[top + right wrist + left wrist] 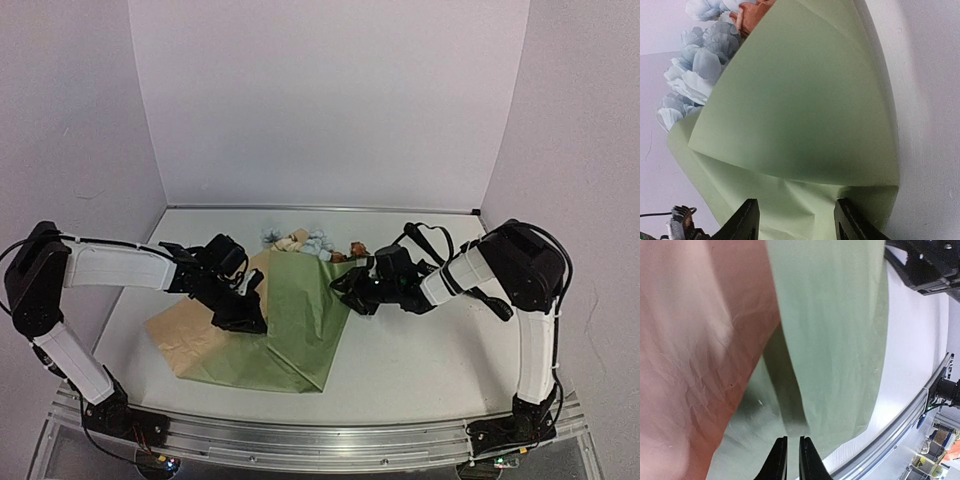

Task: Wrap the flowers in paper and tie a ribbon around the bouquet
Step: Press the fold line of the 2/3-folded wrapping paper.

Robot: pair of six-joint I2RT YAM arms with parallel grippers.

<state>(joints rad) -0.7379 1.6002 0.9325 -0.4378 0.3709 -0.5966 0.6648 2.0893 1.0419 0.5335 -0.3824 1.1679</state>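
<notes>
Right claw: fingers about half apart, straddling the near end of a folded flap of paper. Nothing is clamped.

Left claw: fingers a thin slit apart, tips at a raised crease of the same sheet. Cannot tell if the crease is pinched.

Paper lies on the table between the arms, green face up on the right, tan underside showing on the left. Flowers lie at the far end, blue and cream heads poking past the paper's edge. Stems are hidden, presumably under the flap. A black ribbon lies on the table by the right arm.

Step, by my reading: rolling the sheet round the stems. Tying is not yet near.

To do it well:
- Close the right claw on the flap's edge, low down and away from the heads.
- Carry the flap over the stems leftward in a shallow arc.
- Pin the sheet with the left claw (thin stuff, likely to slide or spring open).
- Pull gently, since a hard tug could tear it or drag the flowers out.
</notes>
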